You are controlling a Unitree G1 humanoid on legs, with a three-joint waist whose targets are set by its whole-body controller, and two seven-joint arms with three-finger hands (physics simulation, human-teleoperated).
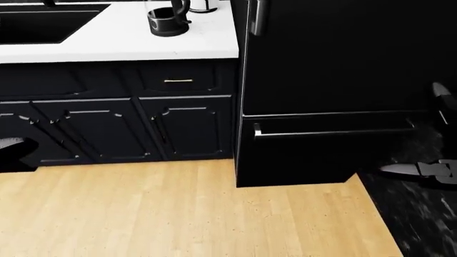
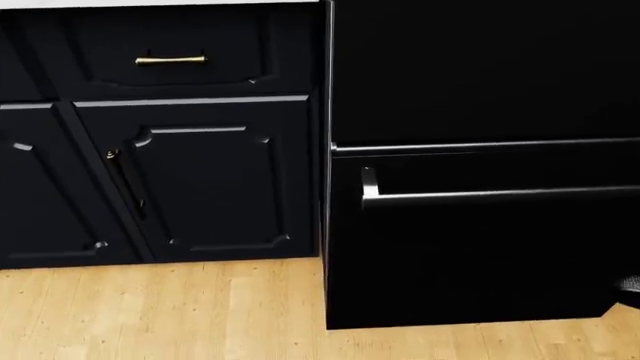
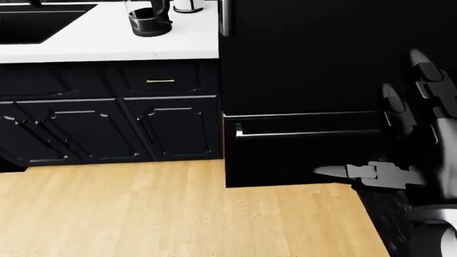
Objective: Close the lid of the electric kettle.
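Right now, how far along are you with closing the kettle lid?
Nothing looks done yet. The kettle stands at the top of the left-eye view on the white counter, cropped, so its lid cannot be judged. In hand: only the approach; the right hand is raised with open fingers before the black fridge, holding nothing. Left to do: get near the counter, reach the kettle and press the lid down.

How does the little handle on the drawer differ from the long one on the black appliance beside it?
The drawer handle is short and brass-coloured; the appliance handle is a long silver-grey bar. The drawer handle sits high in the head view, near the counter; the appliance handle sits lower, spanning most of its panel. Both lie horizontal on black fronts.
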